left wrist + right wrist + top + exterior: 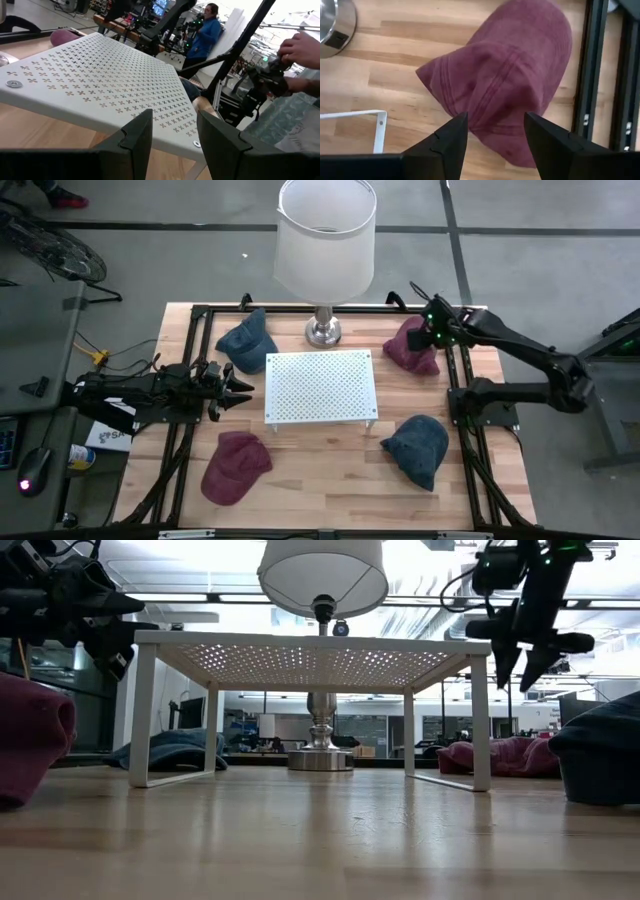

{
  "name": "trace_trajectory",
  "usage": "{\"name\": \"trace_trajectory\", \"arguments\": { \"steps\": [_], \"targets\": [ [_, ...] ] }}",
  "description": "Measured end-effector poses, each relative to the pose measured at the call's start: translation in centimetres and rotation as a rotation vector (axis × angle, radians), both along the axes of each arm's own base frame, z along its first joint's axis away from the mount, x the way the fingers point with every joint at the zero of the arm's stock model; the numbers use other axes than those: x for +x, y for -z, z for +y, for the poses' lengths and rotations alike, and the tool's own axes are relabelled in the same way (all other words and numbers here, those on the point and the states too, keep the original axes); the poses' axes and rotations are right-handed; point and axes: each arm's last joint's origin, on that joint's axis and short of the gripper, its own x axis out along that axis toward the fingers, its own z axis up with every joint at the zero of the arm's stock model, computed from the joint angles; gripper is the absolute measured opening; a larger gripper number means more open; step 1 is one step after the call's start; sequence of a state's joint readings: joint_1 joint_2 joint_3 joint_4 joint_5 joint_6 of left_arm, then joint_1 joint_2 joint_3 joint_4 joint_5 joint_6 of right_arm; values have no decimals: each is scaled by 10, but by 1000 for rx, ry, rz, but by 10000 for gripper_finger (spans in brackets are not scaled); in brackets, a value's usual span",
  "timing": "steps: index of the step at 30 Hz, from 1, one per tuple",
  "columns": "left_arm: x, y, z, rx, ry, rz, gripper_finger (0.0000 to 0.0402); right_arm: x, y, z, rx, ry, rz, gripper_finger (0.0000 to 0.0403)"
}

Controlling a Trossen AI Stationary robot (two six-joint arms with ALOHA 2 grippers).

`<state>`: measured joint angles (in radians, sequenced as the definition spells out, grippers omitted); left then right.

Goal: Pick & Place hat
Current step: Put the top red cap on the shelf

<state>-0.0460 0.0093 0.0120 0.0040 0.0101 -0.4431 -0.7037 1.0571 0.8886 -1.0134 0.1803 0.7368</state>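
The right pincer (495,135) is held partly open and empty directly above the maroon hat (505,75) lying on the tabletop (330,480) near the lamp (323,330), probably so that it can be lowered onto it, while the left pincer (172,135), also open and empty, is kept beside the white rack (320,385).

Dark jointed arms (520,345) with black cables, green lights.
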Motion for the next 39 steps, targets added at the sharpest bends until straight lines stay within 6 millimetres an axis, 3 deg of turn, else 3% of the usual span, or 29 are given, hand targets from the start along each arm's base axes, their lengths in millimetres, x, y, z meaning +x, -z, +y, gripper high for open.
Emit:
{"name": "trace_trajectory", "arguments": {
  "steps": [15,25,39],
  "targets": [
    [0,0,0,0,0,0,154,36,37,-2,150,294,45,285],
    [0,0,0,0,0,0,154,53,65,-15,177,449,92,289],
    [0,0,0,0,0,0,154,53,81,-33,162,613,87,289]
  ]
}}
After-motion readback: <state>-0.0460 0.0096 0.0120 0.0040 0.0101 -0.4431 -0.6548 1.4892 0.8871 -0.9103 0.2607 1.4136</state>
